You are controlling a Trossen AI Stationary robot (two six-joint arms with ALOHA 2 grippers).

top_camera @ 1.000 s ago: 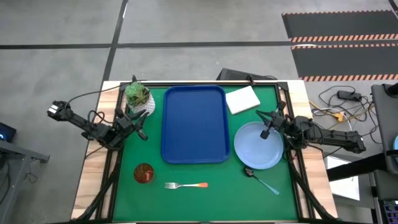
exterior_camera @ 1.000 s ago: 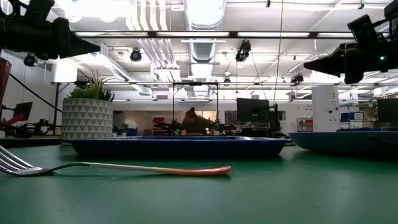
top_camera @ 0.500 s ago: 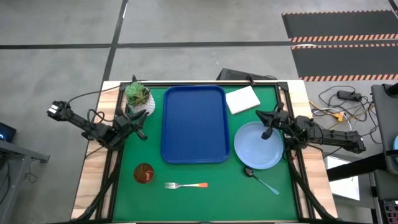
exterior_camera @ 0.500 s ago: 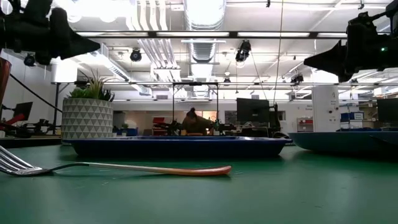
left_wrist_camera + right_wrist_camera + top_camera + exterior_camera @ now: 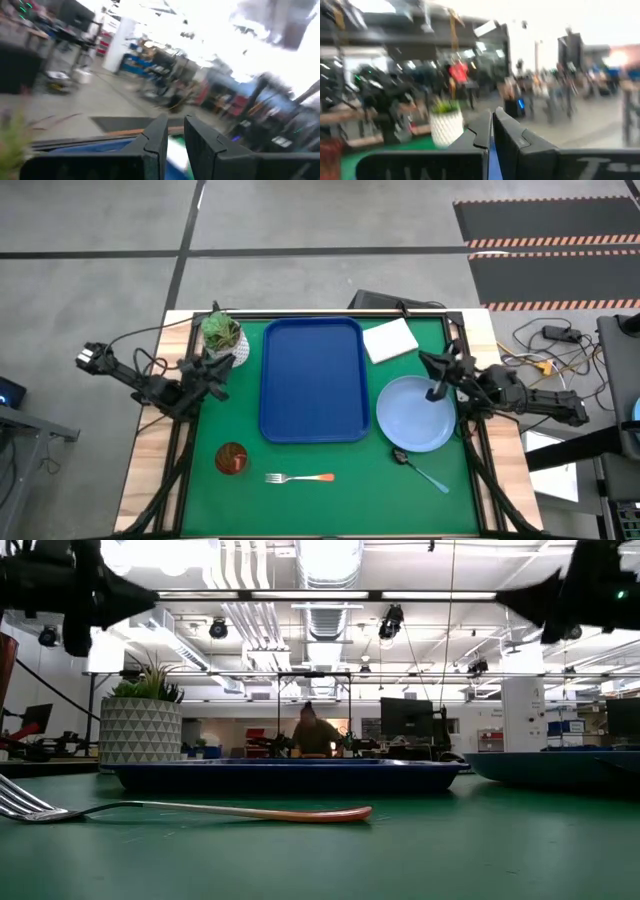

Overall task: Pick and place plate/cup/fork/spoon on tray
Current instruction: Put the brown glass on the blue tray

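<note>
a green mat (image 5: 340,465) is laid over the table, with a bright workshop and a seated person (image 5: 314,733) beyond. from left: the left gripper (image 5: 218,370), narrowly parted and empty, beside the plant (image 5: 221,334); cup (image 5: 231,459); fork (image 5: 300,477); tray (image 5: 312,379); plate (image 5: 412,418); spoon (image 5: 421,469); right gripper (image 5: 434,376), closed and empty, above the plate.

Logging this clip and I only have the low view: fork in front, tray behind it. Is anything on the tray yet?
Observer: No. From above, the tray is bare; the plate lies on the mat beside it.
Operator: Where is the spoon?
Observer: On the mat just below the plate, the spoon has its bowl near the plate's rim.
Operator: And the cup?
Observer: The cup stands left of the fork, near the table's front.
Operator: Which tool is nearest a task item?
Observer: The right tool, shut and empty, over the plate. The left tool is beside the plant pot.
</note>
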